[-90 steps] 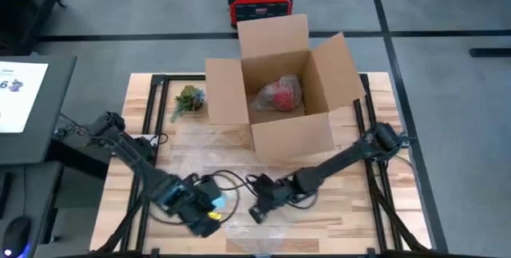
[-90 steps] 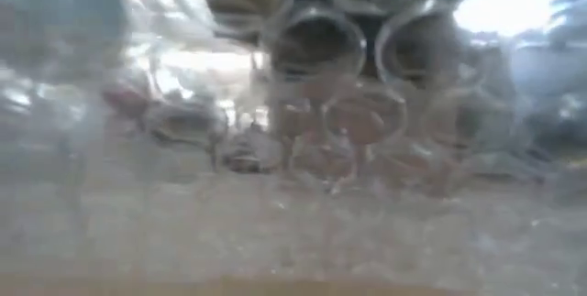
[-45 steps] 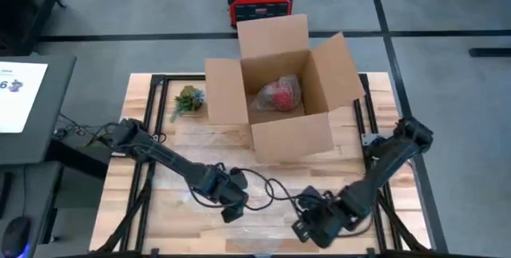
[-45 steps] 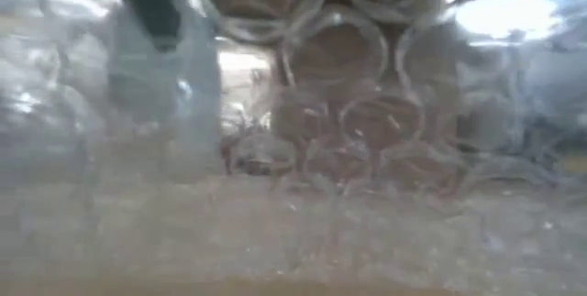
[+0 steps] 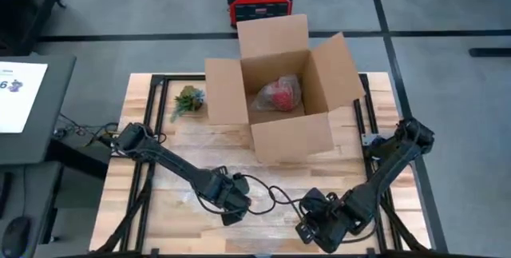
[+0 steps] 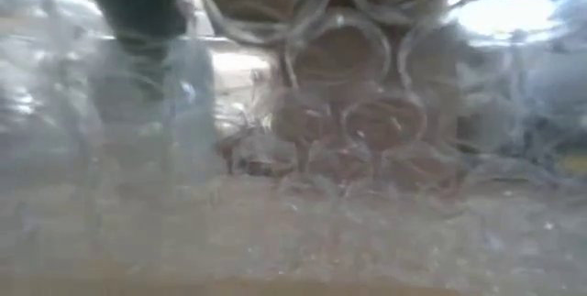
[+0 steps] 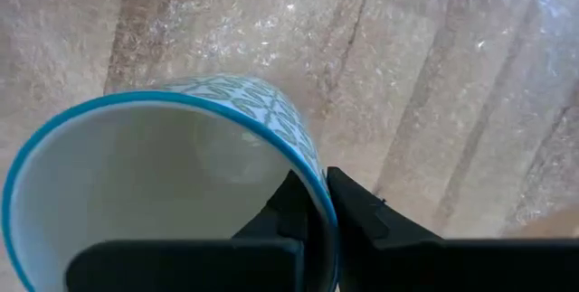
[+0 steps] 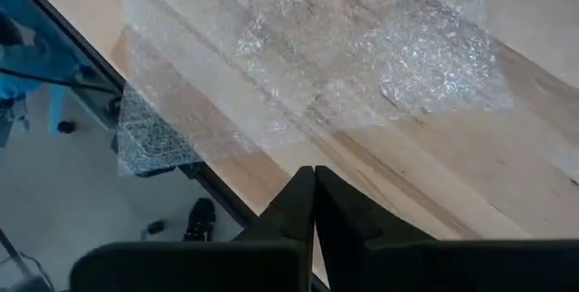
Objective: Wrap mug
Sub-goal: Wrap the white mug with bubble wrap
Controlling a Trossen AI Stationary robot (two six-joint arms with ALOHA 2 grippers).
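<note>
The mug [image 7: 172,183], white inside with a blue patterned wall, is pinched at its rim by the left gripper [image 7: 312,206] over the bubble wrap [image 8: 362,57] on the counter [image 5: 144,202]. The right gripper [image 8: 314,203], jaws closed and empty, hovers near the counter's front edge.

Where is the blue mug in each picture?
High view: hidden under the left gripper, near the table's front.
Low view: cannot tell; bubble wrap covers the lens.
Left wrist view: the mug fills the near side, its rim pinched between the fingers.
Right wrist view: not in it.
Shared landmark: the bubble wrap sheet.
</note>
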